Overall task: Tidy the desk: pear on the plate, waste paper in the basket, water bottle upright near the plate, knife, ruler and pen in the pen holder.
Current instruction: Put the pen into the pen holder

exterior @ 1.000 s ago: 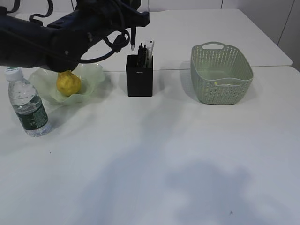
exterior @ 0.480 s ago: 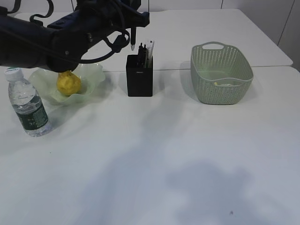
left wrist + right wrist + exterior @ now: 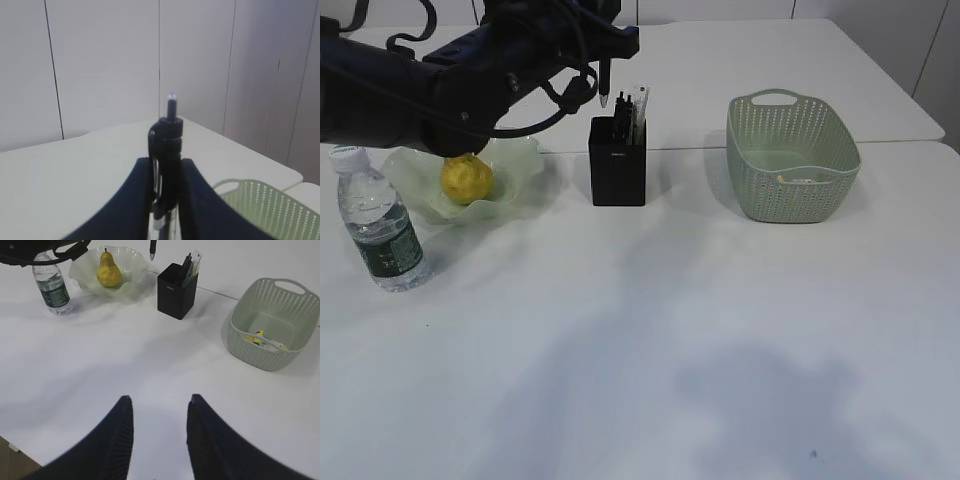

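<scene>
My left gripper (image 3: 605,62) is shut on a dark pen (image 3: 604,88) that hangs tip down, just above and left of the black pen holder (image 3: 617,170). In the left wrist view the pen (image 3: 170,137) is clamped between the fingers (image 3: 142,200). A clear ruler (image 3: 194,261) and other dark items stand in the holder (image 3: 175,292); I cannot single out the knife. The pear (image 3: 467,178) sits in the wavy green plate (image 3: 520,155). The water bottle (image 3: 382,225) stands upright left of it. Waste paper (image 3: 264,338) lies in the basket (image 3: 790,120). My right gripper (image 3: 160,397) is open and holds nothing.
The left arm (image 3: 440,80) stretches across the back left, above the plate and bottle. The basket (image 3: 280,357) stands at the back right of the desk (image 3: 670,330). The right gripper hovers high over the desk's near side (image 3: 150,365).
The left arm has hardly moved. The pen stays over the holder.
</scene>
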Action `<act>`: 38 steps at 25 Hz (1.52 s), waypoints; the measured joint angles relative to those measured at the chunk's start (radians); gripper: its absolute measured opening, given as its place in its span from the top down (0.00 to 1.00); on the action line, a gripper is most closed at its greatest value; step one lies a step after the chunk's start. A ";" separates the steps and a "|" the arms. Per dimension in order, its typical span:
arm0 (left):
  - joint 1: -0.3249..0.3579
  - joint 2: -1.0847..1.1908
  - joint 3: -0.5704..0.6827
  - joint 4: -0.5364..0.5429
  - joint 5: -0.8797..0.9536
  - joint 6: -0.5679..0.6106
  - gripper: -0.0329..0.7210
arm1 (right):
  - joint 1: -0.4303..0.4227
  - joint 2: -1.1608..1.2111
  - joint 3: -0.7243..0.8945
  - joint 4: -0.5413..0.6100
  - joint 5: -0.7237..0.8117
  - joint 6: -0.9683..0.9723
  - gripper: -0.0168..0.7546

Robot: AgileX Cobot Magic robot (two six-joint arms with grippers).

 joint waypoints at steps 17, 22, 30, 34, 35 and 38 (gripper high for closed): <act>0.008 0.051 0.000 0.000 -0.144 0.000 0.85 | 0.000 0.000 0.000 -0.002 0.000 0.000 0.59; 0.008 0.062 0.000 0.002 -0.178 0.000 0.85 | 0.000 0.000 0.000 -0.002 0.000 0.000 0.59; 0.008 0.135 -0.036 0.006 -0.189 0.000 0.85 | 0.000 0.000 0.000 -0.008 0.000 -0.001 0.59; 0.008 0.161 -0.061 0.007 -0.189 0.000 0.85 | 0.000 0.000 0.000 -0.021 0.000 -0.002 0.59; 0.008 0.165 -0.063 0.007 -0.189 0.000 0.85 | 0.000 0.000 0.000 -0.021 0.000 -0.002 0.59; 0.008 0.182 -0.077 0.008 -0.189 0.000 0.85 | 0.000 0.000 0.000 -0.026 0.000 -0.002 0.59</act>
